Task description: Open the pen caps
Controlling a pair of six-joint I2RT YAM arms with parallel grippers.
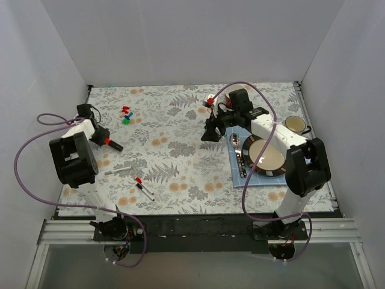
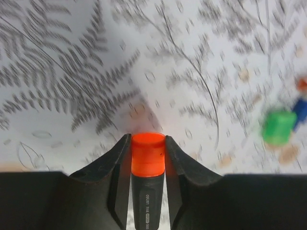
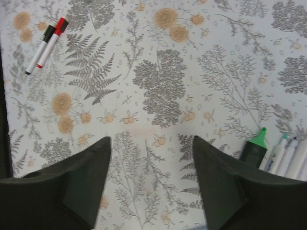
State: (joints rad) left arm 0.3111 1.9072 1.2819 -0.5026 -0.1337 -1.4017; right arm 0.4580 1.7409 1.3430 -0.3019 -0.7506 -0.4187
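Left wrist view, left tool [image 2: 147, 142] pinching one orange-capped pen [image 2: 148, 191], right tool [image 3: 151, 141] spread wide, several pens [image 3: 48, 40] on bench [image 3: 216, 28].

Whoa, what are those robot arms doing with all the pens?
They are meant to pull caps off pens. The left gripper pinches a dark marker at its orange cap. The right gripper hangs open above the flowery tablecloth, holding nothing. A few loose caps, red, blue and green, lie on the cloth, and two capped pens wait near the front.
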